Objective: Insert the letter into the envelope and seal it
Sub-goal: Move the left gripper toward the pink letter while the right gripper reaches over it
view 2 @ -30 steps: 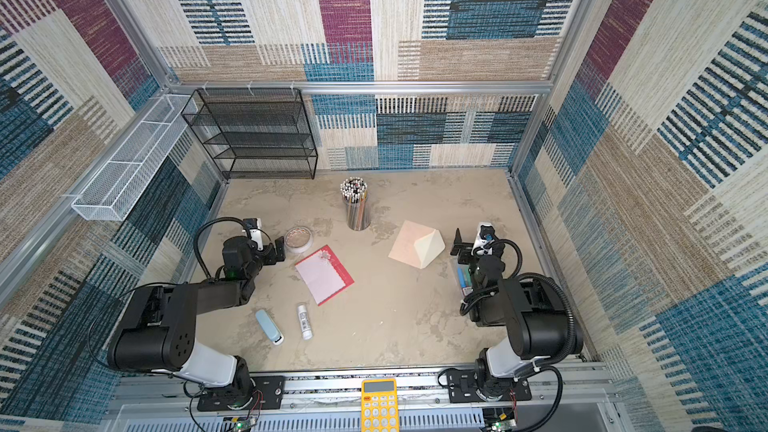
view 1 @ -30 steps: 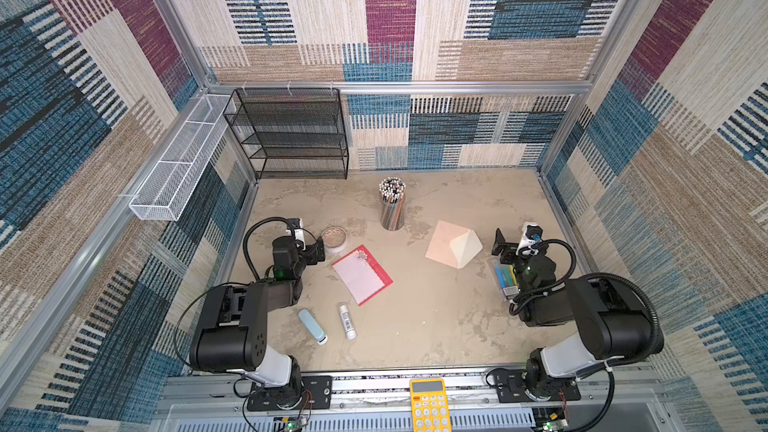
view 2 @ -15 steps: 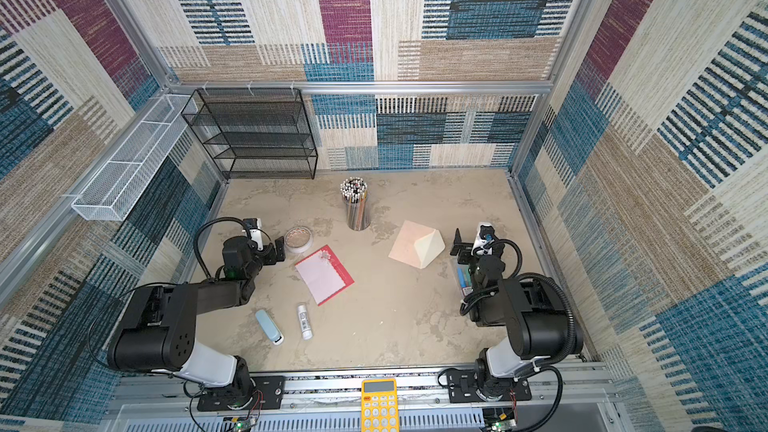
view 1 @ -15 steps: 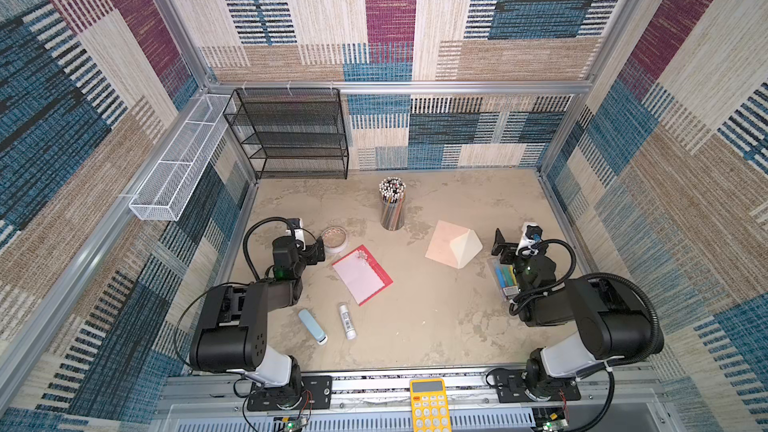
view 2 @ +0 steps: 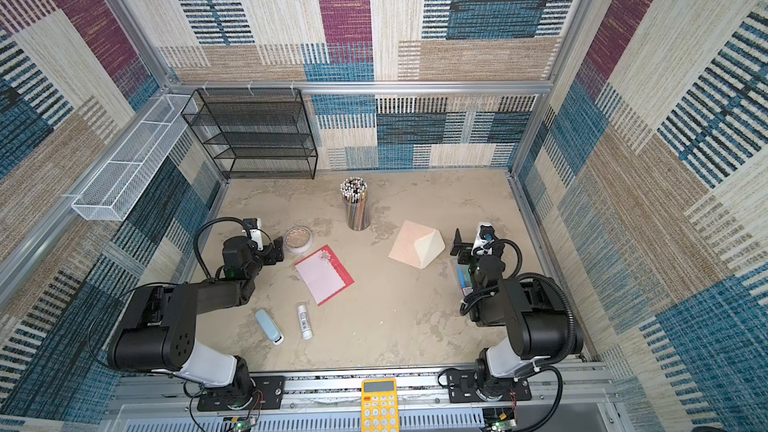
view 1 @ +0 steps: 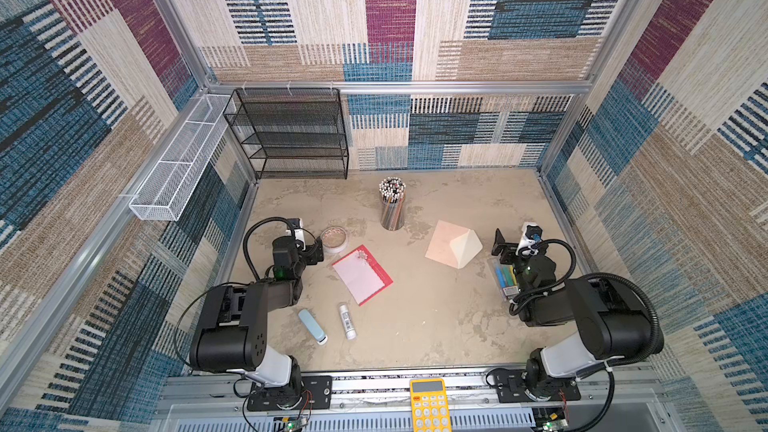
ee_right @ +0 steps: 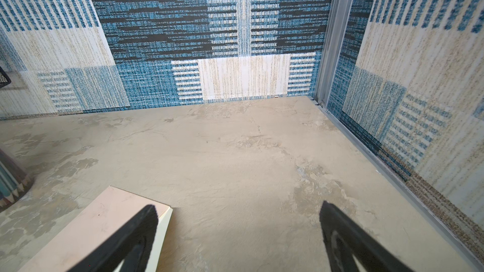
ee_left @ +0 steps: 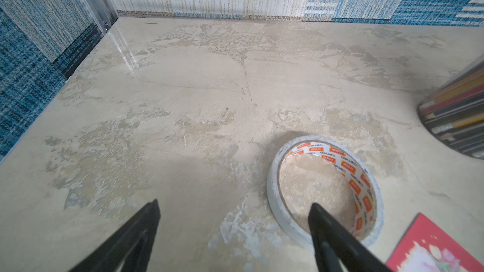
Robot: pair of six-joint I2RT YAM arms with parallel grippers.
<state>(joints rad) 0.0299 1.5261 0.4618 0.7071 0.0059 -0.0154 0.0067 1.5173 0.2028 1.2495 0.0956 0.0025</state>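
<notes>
robot lab test cell, carpet-tile walls point(view 1: 390, 14), aluminium frame point(view 1: 399, 87), left arm point(view 1: 232, 326), right arm point(view 1: 602, 317)

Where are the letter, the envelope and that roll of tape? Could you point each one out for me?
letter point(view 1: 359, 277): in a top view, on its pale pink face.
envelope point(view 1: 438, 245): in a top view, on its peach body.
tape roll point(ee_left: 272, 192): left wrist view, on its white outer wall.

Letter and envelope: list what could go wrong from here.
1. In the left wrist view, one finger of the open left gripper looks over the tape roll, which lies beside the letter; reaching for the letter may snag the roll.
2. The letter lies flat; a pinch could slide or crease it.
3. The envelope lies loose, with the open right gripper holding nothing; it may shift during insertion.
</notes>
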